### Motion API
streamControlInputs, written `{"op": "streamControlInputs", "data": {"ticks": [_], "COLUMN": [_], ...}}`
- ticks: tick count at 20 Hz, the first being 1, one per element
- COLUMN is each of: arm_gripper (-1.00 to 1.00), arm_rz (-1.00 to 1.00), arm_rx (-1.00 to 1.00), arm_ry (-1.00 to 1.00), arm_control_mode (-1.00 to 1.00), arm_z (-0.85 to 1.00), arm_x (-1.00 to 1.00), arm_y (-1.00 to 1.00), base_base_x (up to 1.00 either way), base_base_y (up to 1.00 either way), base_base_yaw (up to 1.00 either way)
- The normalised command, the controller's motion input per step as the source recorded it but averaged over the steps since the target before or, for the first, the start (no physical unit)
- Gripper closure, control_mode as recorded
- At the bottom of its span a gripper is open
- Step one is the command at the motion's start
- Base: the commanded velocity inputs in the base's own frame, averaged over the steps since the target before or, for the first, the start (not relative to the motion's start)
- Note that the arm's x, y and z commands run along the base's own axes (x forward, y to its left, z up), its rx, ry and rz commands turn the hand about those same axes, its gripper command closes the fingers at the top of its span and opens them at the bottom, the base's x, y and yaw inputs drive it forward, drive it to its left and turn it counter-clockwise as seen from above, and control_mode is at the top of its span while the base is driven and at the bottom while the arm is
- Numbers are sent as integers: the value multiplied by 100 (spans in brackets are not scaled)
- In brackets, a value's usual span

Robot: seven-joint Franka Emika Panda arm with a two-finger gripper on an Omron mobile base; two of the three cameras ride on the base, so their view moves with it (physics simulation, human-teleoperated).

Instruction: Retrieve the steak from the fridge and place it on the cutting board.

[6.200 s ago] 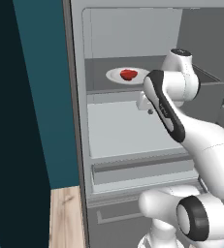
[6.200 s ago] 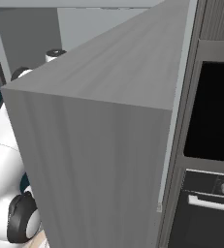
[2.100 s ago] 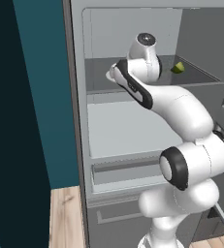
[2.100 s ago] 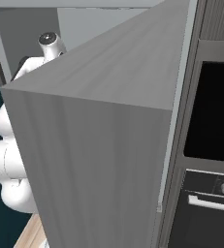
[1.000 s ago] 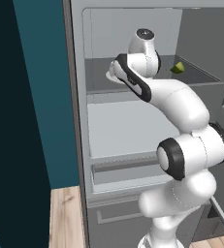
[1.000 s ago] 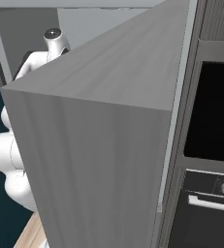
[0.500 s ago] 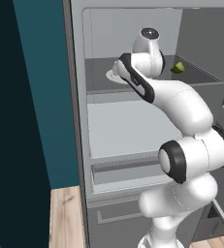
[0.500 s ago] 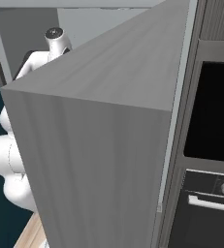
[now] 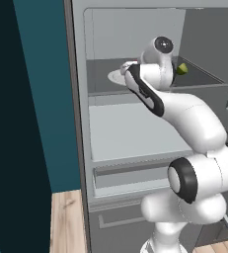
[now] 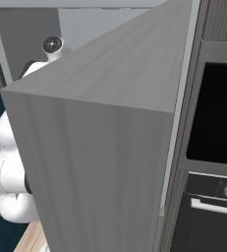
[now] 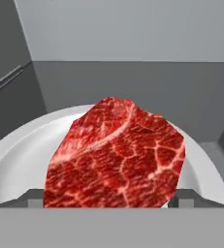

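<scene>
Steak [image 11: 116, 155]: red, white-marbled, irregular lump, lying on white plate [image 11: 16, 155], toward plate's near edge in hand view. Fridge [image 9: 135, 143]: tall, grey, door open, pale interior; plate sits on upper shelf near shelf's front edge, left of centre.

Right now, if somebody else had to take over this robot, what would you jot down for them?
Gripper: reaching into the open fridge at the upper shelf; the hand view shows the steak between the two finger tips, but whether they are closed on it cannot be told.
Steak: over the white plate on that shelf; lifted or resting, unclear.
A small green item sits further right on the same shelf.
Done: fridge opened, steak reached.
Left: confirm the grip, lift the steak out, carry it to the cutting board.
</scene>
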Motion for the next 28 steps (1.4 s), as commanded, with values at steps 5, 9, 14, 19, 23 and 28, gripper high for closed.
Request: {"op": "streamControlInputs", "data": {"ticks": [5,9,14,19,23,28], "arm_gripper": [100,100,100,100,100,100], "arm_rz": [0,0,0,-1,-6,-11], "arm_rx": [0,0,0,0,0,0], "arm_ry": [-7,0,0,-2,0,2], "arm_control_mode": [-100,-100,-100,-100,-100,-100], "arm_z": [61,70,8,0,1,15], "arm_x": [-48,-60,-89,-100,-100,-100], "arm_y": [-2,-8,-21,-8,-3,0], "base_base_x": [0,0,0,0,0,0], "base_base_y": [0,0,0,0,0,0], "base_base_yaw": [0,0,0,0,0,0]}}
